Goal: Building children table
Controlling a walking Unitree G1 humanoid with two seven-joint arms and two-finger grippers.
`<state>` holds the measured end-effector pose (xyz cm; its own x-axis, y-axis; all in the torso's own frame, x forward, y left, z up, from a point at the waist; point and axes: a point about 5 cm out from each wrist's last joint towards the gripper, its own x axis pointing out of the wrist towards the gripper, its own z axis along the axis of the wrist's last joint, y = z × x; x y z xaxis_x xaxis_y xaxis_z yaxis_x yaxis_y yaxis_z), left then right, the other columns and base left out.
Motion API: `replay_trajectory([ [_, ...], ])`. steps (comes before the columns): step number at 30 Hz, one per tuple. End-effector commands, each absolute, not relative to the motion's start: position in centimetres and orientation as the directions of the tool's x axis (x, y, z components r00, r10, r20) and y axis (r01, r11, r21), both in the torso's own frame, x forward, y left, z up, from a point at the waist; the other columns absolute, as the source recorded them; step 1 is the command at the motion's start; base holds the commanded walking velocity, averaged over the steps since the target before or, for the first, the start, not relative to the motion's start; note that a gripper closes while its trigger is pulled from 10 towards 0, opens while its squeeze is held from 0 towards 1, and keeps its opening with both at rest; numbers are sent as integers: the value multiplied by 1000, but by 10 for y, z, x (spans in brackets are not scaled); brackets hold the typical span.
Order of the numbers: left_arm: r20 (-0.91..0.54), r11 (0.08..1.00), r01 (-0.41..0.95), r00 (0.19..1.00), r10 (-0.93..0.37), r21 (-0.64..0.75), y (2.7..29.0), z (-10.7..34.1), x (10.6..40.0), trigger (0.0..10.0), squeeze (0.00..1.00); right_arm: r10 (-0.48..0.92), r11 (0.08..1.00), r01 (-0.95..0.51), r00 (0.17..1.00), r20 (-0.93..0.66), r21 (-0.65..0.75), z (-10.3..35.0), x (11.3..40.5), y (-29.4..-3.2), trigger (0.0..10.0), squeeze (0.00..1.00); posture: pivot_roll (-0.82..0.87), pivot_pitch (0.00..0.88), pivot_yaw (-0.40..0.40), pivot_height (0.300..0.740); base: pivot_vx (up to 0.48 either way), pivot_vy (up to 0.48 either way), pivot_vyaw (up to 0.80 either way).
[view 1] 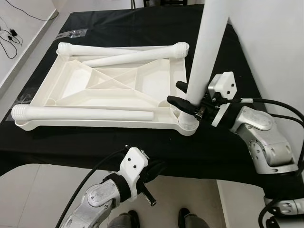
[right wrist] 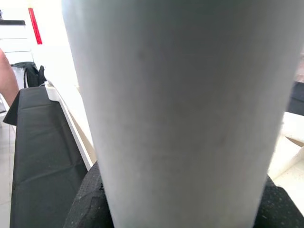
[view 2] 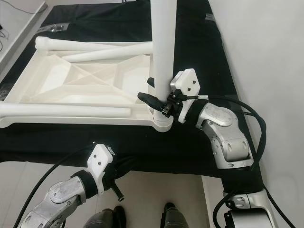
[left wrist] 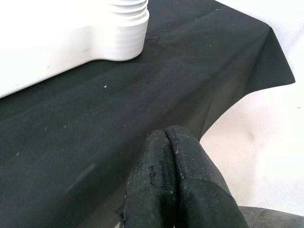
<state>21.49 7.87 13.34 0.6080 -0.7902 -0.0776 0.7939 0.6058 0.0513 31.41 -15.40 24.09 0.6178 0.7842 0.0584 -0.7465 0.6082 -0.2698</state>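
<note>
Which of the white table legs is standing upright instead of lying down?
The leg at the tabletop's near right corner, gripped by the right end effector. The other three lie flat on the upturned tabletop.

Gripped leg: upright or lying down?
Upright: the leg stands in the tabletop's corner socket, right gripper around it.
</note>
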Motion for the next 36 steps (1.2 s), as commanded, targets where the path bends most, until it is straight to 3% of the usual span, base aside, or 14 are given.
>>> replay_trajectory([
  [1, -96, 610, 791, 611, -786, 40, 81, 129, 213, 10000, 0, 716, 680, -728, 685, -133, -89, 196, 320, -163, 10000, 0, 86, 266, 55, 740, 0, 0, 0],
  [17, -94, 613, 790, 613, -784, 39, 80, 130, 212, 10000, 0, 652, 751, -651, 705, -278, 111, 180, 321, -161, 10000, 0, 86, 276, 50, 740, 0, 0, 0],
  [36, -93, 609, 792, 610, -787, 37, 79, 129, 212, 10000, 0, 599, 796, -571, 697, -395, 200, 154, 313, -167, 10000, 0, 84, 276, 51, 740, 0, 0, 0],
])
